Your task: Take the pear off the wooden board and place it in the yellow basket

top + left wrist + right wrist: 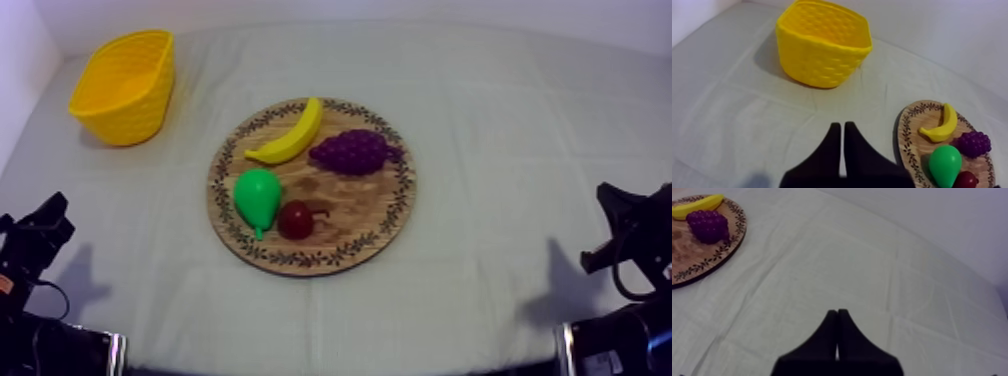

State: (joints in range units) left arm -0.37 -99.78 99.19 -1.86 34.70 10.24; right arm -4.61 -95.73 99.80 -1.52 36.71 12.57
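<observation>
None of the task is done yet, as far as we can judge. The bright green plastic pear (257, 196) lies on the round wooden board with the patterned rim (398, 205), at the board's left side, the side toward the basket. Its narrow end touches or nearly touches the small dark red fruit (295, 219) just beside it. The yellow plastic banana (290, 135) and the purple bunch of grapes (352, 152) share the board on its far half, apart from the pear.

The yellow woven basket (120, 112) stands on the grey-white cloth at the bench's far left corner, well apart from the board, and we see no fruit in it. From the left wrist view the basket (822, 67) sits ahead of us with its mouth open upward, and the pear (945, 163) lies off to the side on the board (907, 145).

Our left arm (35, 240) and right arm (630, 225) both sit low at the near edge of the bench, away from the board. The left jaws are pressed together into a narrow wedge and hold nothing. The right jaws are closed the same way over bare cloth, also empty.

Everything is left to do: reach to the pear, open the jaws, close on it, lift it, carry it over the basket and let it go. We judge the left arm better placed, since pear and basket both lie on its side.
</observation>
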